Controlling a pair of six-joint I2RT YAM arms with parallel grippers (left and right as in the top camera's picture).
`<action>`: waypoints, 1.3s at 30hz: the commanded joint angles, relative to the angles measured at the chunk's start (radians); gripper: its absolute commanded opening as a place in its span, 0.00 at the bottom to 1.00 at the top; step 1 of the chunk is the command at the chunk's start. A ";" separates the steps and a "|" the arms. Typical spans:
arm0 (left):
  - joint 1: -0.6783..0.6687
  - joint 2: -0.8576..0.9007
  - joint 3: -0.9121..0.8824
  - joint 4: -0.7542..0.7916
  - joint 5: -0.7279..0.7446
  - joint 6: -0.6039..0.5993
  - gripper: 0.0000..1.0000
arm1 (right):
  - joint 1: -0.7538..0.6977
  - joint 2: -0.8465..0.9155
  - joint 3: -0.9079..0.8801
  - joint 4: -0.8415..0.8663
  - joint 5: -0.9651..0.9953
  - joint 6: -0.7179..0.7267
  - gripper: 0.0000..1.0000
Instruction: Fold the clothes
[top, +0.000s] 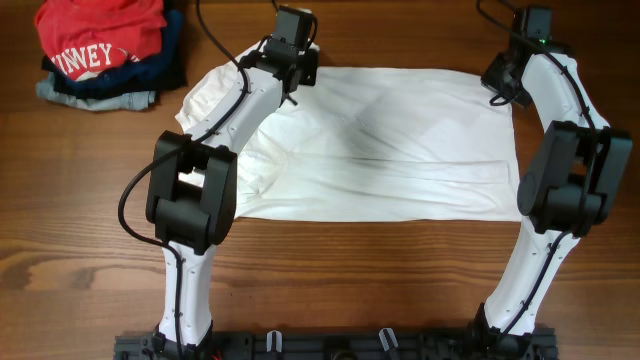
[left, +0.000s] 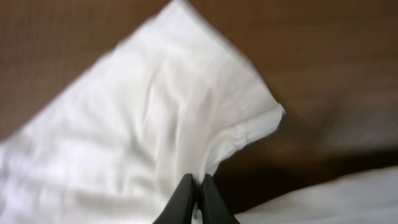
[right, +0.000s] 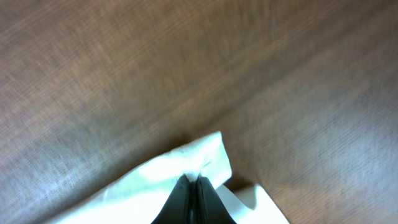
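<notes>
The white T-shirt (top: 380, 140) lies spread across the middle of the table, wrinkled, with a sleeve at its left end. At its far left edge my left gripper (top: 292, 78) is shut on the cloth. The left wrist view shows the black jaws (left: 199, 182) pinched together on a raised fold of the white T-shirt (left: 143, 124). My right gripper (top: 506, 88) is at the shirt's far right corner. There the black jaws (right: 193, 180) are closed on the corner of the white T-shirt (right: 202, 155), lifted a little off the wood.
A stack of folded garments (top: 105, 85) with a red lettered shirt (top: 100, 35) on top sits at the far left corner. Bare wooden table (top: 380, 280) lies in front of the shirt, between the two arm bases.
</notes>
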 joint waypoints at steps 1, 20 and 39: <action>-0.003 -0.055 0.000 -0.171 -0.246 -0.193 0.04 | 0.001 -0.032 0.010 -0.071 -0.023 0.116 0.04; -0.031 -0.126 0.000 -0.556 -0.094 -0.401 0.04 | -0.024 -0.353 -0.030 -0.511 -0.072 0.211 0.04; -0.035 -0.196 0.000 -1.078 0.100 -0.412 0.73 | -0.023 -0.353 -0.221 -0.551 -0.151 0.186 0.36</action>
